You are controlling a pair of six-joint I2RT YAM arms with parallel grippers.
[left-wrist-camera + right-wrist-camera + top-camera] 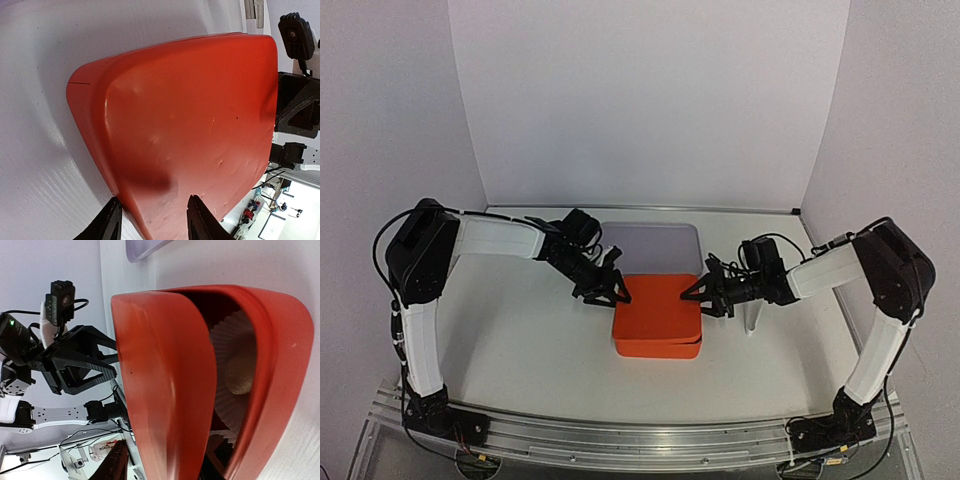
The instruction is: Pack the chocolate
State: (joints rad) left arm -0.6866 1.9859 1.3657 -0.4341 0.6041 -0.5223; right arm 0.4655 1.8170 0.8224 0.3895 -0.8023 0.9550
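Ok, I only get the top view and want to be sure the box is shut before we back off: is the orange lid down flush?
Observer: No. The right wrist view shows the lid raised off the base on that side, leaving a gap.
Operator: Anything showing through it?
Observer: A white paper cup holding a cream-white chocolate.
Operator: And the left side?
Observer: There the left wrist view shows only a thin seam between lid and base.

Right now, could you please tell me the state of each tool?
Left tool: open, straddling a corner of the orange box; grip cannot be told.
Right tool: open around the lid's raised edge; grip cannot be told.
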